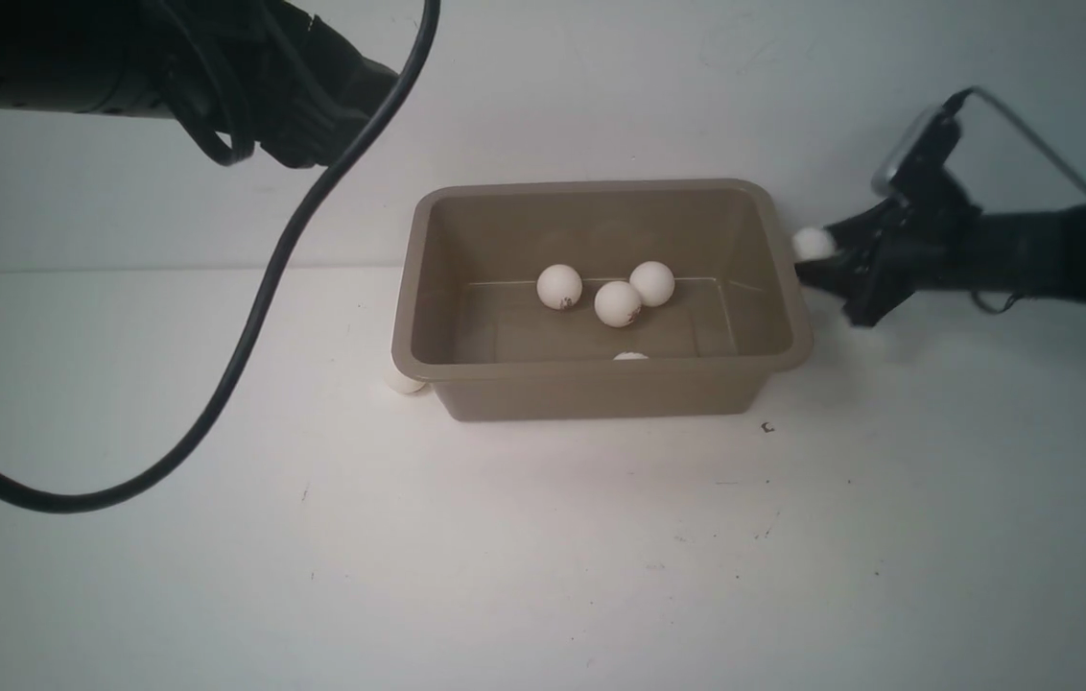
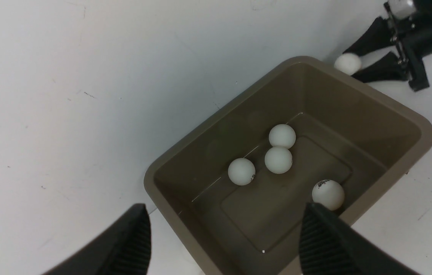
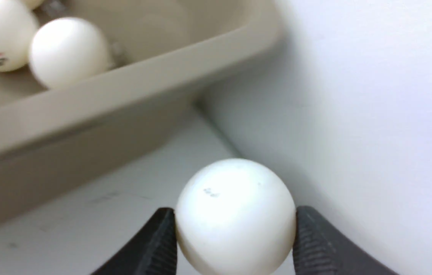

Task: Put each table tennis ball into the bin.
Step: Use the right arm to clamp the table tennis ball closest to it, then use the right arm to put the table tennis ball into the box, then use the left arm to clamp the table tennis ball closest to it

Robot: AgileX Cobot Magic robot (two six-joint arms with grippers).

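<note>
The taupe bin stands at the middle of the table against the back wall. Several white table tennis balls lie on its floor, one half hidden behind the near wall. Another ball rests on the table against the bin's near left corner. My right gripper is shut on one more ball, low beside the bin's right rim and outside it. In the left wrist view my left gripper hangs open above the bin's left end, with nothing between its fingers.
A thick black cable loops down from the left arm across the table's left side. The white wall rises right behind the bin. A small dark mark lies on the table near the bin's right front.
</note>
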